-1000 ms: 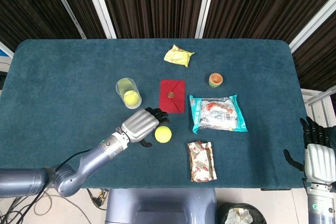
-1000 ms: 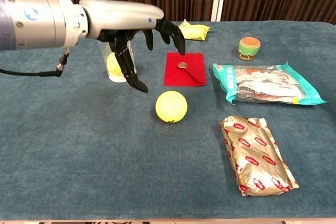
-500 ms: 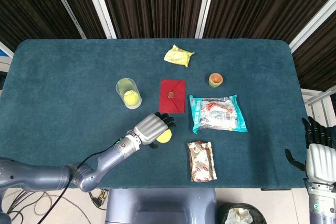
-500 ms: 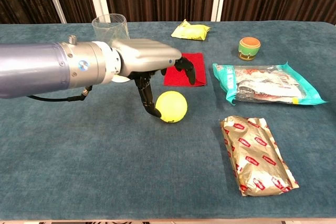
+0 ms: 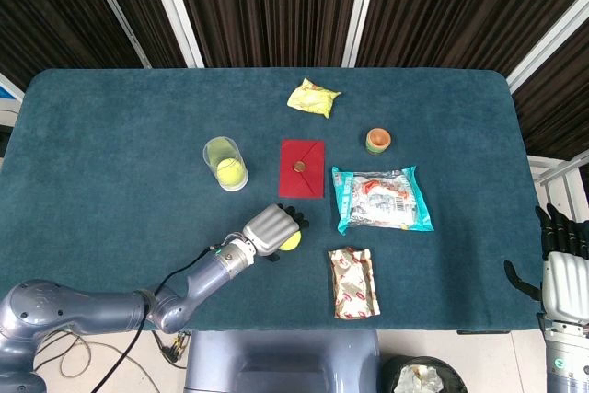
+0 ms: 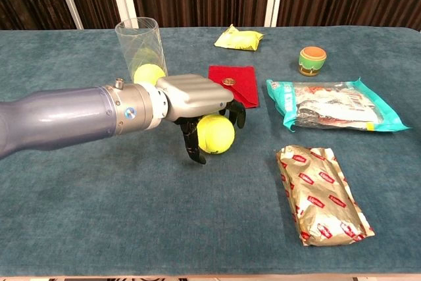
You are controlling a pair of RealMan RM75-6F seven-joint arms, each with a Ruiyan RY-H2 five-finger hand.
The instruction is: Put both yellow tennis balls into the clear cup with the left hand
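While the left hand [image 6: 197, 100] cups over the loose tennis ball [image 6: 215, 133] on the table [image 6: 99, 215] near the red envelope [image 6: 235, 83], fingers curled round it — whether gripped, I cannot tell. Close evenly before lifting toward the clear cup [image 6: 141, 45] — one ball already inside.

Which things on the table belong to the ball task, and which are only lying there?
Belong to the task:
clear cup, one ball already inside
loose tennis ball, under the left hand

Only lying there:
red envelope
yellow packet
small orange pot
teal snack bag
gold wrapper
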